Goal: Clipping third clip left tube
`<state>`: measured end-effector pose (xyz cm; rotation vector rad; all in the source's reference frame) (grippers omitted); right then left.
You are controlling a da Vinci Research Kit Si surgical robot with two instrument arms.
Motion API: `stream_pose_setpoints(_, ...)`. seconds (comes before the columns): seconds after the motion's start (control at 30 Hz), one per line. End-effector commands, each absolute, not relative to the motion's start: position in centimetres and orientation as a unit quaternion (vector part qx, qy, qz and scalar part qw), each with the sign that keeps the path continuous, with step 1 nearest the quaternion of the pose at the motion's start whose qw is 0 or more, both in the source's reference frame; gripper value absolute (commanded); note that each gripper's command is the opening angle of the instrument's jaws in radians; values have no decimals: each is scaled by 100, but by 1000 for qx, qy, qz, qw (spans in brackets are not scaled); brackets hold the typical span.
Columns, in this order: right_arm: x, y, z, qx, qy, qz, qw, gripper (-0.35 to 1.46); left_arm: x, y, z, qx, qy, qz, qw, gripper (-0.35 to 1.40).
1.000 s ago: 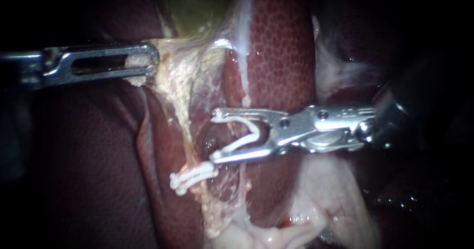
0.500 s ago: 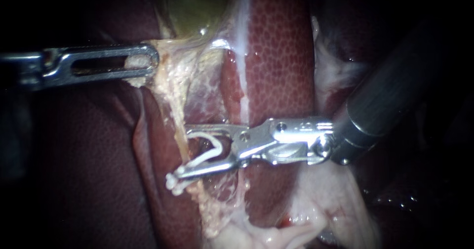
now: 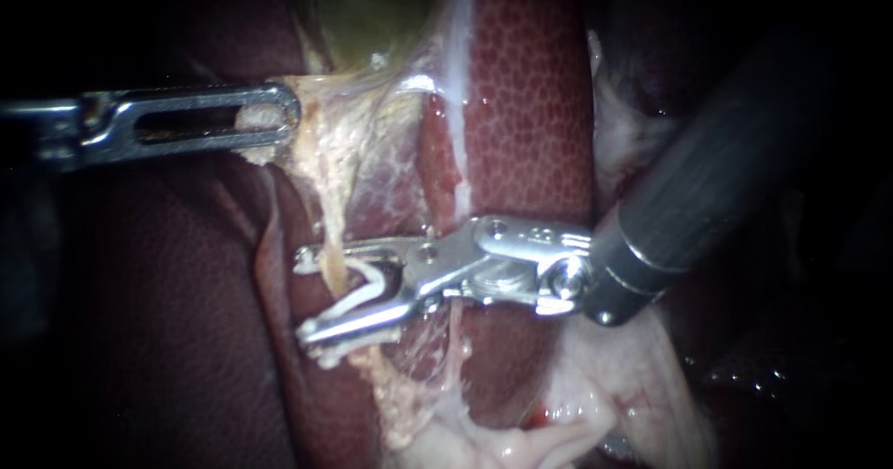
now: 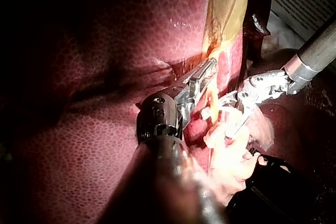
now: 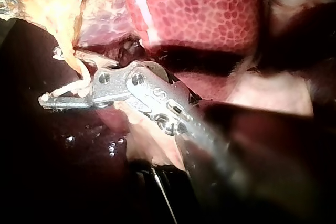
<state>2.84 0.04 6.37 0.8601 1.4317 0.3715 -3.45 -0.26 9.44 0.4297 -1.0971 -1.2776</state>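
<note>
A pale yellowish tube (image 3: 332,266) runs down from the gallbladder (image 3: 372,13) beside the liver (image 3: 530,106). My right instrument (image 3: 305,297) comes in from the upper right. Its jaws stand apart and carry an open white clip (image 3: 365,285), and they straddle the tube just above the white clips (image 3: 326,358) that sit on it. In the right wrist view the clip (image 5: 73,87) hooks round the tube (image 5: 73,65). My left instrument (image 3: 284,115) has slotted jaws shut on pale tissue (image 3: 321,129) at the gallbladder's neck and holds it to the left.
Pale fatty tissue (image 3: 614,376) lies under and behind the right instrument's shaft (image 3: 716,180). Dark red liver surface (image 3: 167,320) fills the lower left. In the left wrist view both instruments (image 4: 202,80) (image 4: 224,116) work close together at the tube.
My right instrument has moved left and slightly down, so the loaded jaws went from beside the tube to straddling it. The left instrument has held still.
</note>
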Motion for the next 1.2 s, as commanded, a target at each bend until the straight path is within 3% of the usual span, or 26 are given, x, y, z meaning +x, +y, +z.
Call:
stream_pose_setpoints(0.03,285,5,639,381,632,164,655,60,-345,-26,944,189,-482,-562,646,-21)
stream_pose_setpoints(0.67,277,28,637,387,646,176,634,55,-346,-27,944,188,-482,-562,646,-21)
stream_pose_setpoints(1.2,271,30,640,401,641,180,629,26,-348,-27,945,187,-482,-562,646,-21)
